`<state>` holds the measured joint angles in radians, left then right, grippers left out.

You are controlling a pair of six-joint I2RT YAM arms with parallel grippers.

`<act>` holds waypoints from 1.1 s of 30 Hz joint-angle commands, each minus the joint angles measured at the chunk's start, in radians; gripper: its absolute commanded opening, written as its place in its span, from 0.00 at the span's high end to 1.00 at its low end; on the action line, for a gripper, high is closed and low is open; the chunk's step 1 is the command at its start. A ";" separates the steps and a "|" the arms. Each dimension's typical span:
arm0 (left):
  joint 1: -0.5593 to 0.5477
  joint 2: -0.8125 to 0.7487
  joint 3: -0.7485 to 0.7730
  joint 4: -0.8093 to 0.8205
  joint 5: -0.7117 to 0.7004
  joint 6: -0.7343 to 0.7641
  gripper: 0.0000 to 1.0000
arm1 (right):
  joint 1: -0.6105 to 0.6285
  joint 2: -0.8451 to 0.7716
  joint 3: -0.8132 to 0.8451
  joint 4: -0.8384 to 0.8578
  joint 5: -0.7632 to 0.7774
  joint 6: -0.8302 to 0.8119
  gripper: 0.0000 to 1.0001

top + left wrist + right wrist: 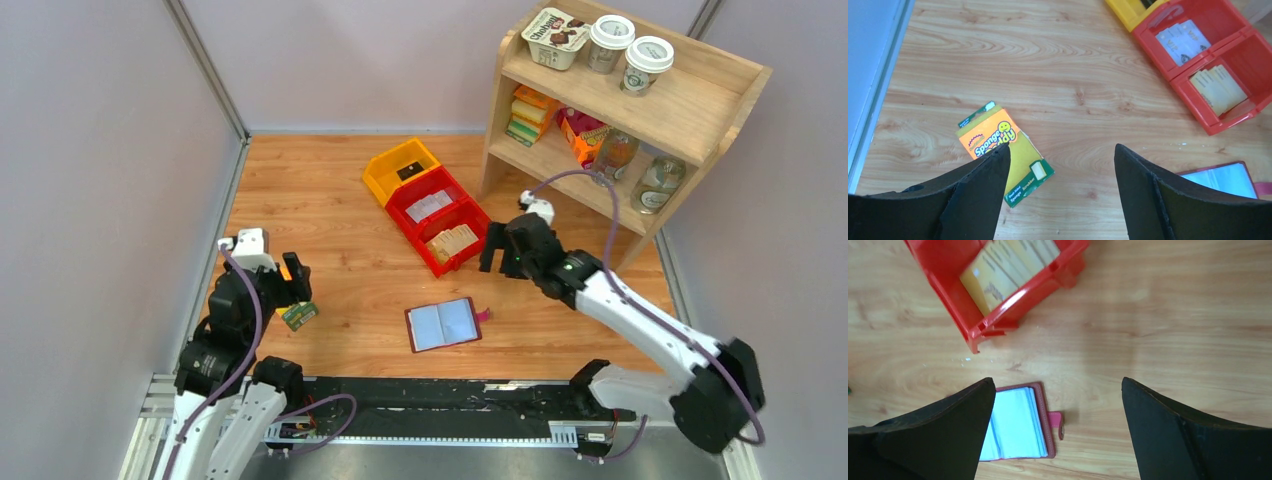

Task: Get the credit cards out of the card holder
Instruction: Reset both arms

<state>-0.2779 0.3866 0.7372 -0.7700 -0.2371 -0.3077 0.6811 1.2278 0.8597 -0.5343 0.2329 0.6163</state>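
Observation:
The maroon card holder (443,324) lies open on the wooden table near the front middle, pale grey-blue pockets up, snap tab to its right. It also shows in the right wrist view (1018,425) and at the edge of the left wrist view (1220,177). Several tan credit cards (453,241) lie in the nearer red bin (470,215); they also show in the wrist views (1218,89) (1008,270). My right gripper (495,250) is open and empty, above the table beside that bin. My left gripper (300,285) is open and empty at the left.
A green-and-yellow sponge box (299,316) lies under the left gripper, also in the left wrist view (1003,150). A second red bin (420,190) holds white cards (430,205). A yellow bin (400,165) sits behind. A wooden shelf (680,110) with groceries stands back right.

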 commanded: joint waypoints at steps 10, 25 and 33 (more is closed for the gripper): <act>0.006 -0.253 0.001 0.064 -0.024 0.027 0.16 | -0.017 -0.758 -0.111 -0.033 0.296 -0.239 0.00; 0.006 -0.422 0.002 0.043 -0.065 0.042 0.16 | -0.017 -1.208 -0.140 -0.004 0.577 -0.526 0.00; 0.008 -0.419 -0.010 0.054 -0.076 0.050 0.16 | -0.020 -1.283 -0.218 0.031 0.652 -0.521 0.00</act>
<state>-0.2771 0.0082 0.7357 -0.7361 -0.3054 -0.2825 0.6598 0.0040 0.6559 -0.5491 0.8196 0.1276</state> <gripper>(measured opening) 0.844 0.998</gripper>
